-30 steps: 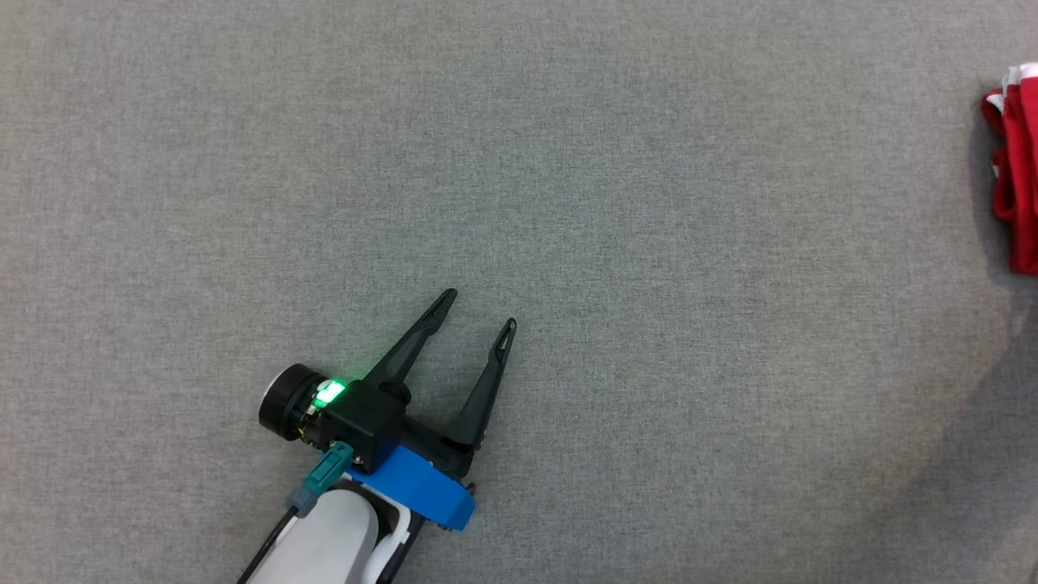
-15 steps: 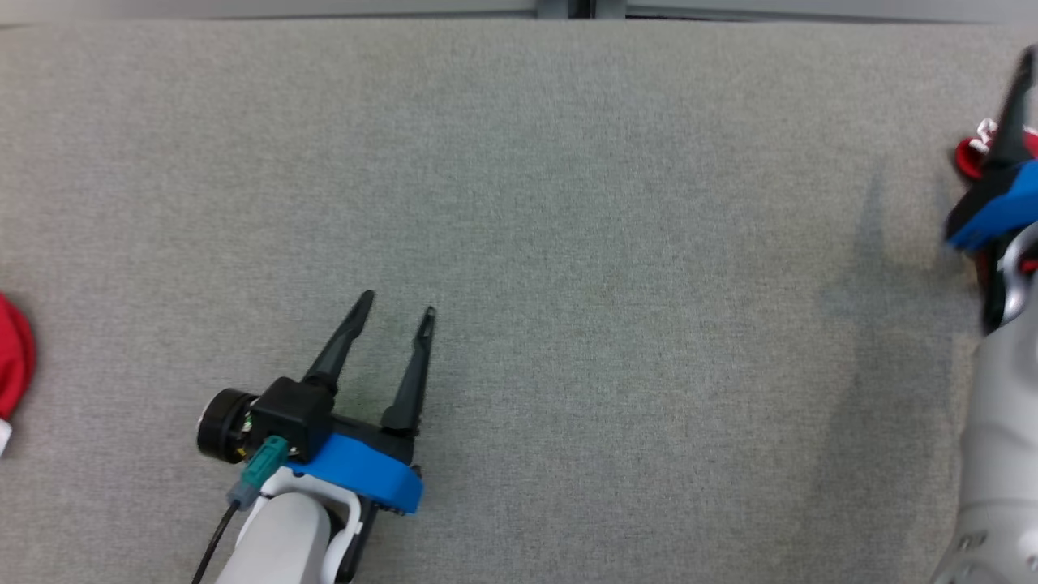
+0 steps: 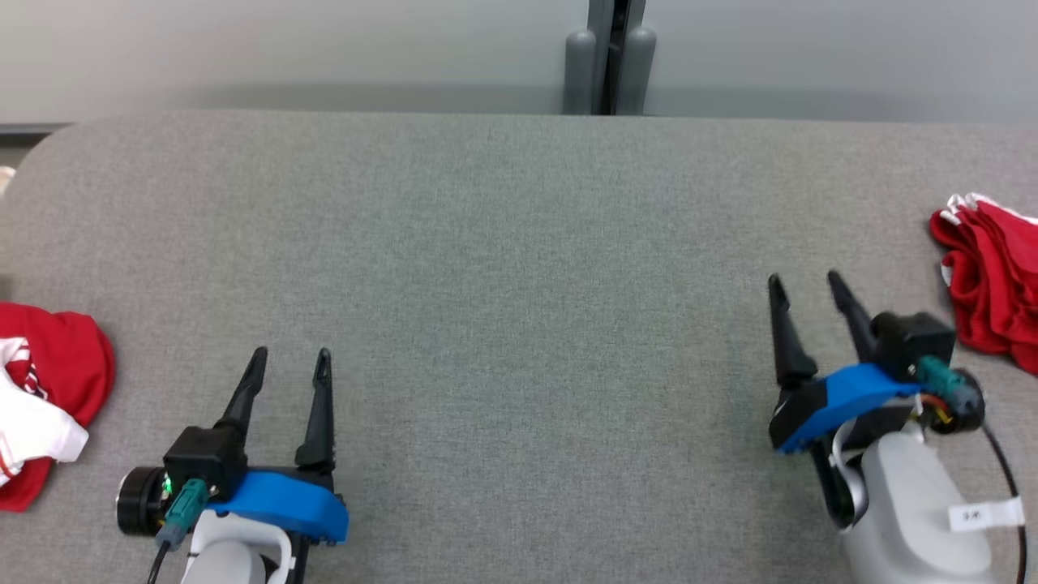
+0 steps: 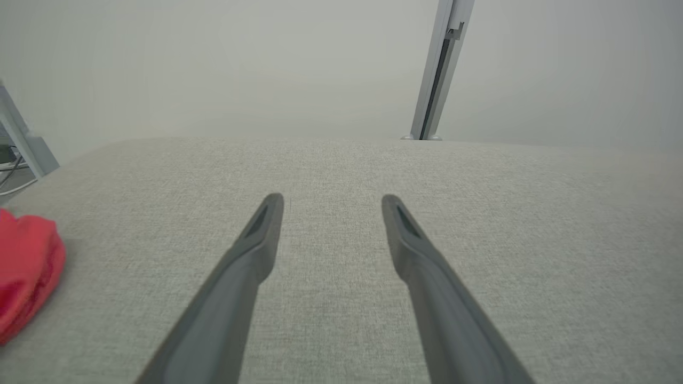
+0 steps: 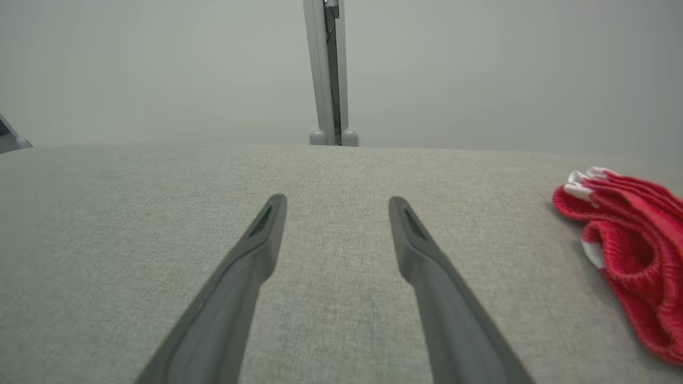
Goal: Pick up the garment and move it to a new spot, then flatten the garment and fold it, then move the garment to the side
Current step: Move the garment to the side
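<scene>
Grey tabletop point(image 3: 519, 243) is stretching under the left gripper point(image 3: 292, 354) and right gripper point(image 3: 804, 278), both gaping and holding nothing. A bunched red garment point(image 3: 985, 284) is lying near the right gripper, while a crumpled red-and-white garment point(image 3: 49, 381) is resting at the left edge.
</scene>
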Robot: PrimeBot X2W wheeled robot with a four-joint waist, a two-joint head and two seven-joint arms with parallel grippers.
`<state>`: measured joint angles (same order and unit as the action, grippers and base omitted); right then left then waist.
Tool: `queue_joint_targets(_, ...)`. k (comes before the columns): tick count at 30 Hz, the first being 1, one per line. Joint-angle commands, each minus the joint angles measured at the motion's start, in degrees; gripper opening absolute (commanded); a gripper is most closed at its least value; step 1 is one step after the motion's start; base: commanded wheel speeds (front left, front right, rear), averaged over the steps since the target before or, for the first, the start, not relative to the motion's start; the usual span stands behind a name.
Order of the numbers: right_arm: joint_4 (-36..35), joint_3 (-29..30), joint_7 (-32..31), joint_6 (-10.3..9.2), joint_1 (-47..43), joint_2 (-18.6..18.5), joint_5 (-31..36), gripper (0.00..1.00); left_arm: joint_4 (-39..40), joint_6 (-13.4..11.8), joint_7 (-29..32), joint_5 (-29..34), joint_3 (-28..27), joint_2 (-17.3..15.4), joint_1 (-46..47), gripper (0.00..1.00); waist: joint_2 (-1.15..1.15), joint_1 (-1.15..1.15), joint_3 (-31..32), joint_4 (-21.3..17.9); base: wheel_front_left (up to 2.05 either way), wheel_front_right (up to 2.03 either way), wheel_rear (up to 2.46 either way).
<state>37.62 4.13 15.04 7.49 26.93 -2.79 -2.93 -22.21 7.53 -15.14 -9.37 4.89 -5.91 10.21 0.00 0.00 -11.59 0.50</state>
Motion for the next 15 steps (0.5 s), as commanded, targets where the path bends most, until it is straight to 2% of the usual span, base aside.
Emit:
queue_joint_targets(1, -0.5, -0.9, 0.2, 0.00, -1.8, -0.2, -1.1, 1.00, -0.2, -0.1, 0.0, 0.7, -0.7, 0.3, -0.8, 1.00, 0.00, 0.00, 1.0, -0.5, 0.00, 0.00, 0.00)
queue_joint_targets(7, -3.4, -4.8, 0.2, 0.00, -8.3, -0.2, -4.6, 1.00, -1.8, -0.4, 0.0, 2.1, -3.7, 1.6, -4.1, 1.00, 0.00, 0.00, 4.7, -1.2, 0.00, 0.00, 0.00)
queue_joint_targets(15, -6.1, -5.6, 0.2, 0.00, -14.8, -0.2, -7.9, 1.00, -2.4, -0.4, 0.0, 2.3, -5.9, 2.7, -8.7, 1.00, 0.00, 0.00, 8.3, -2.3, 0.00, 0.00, 0.00)
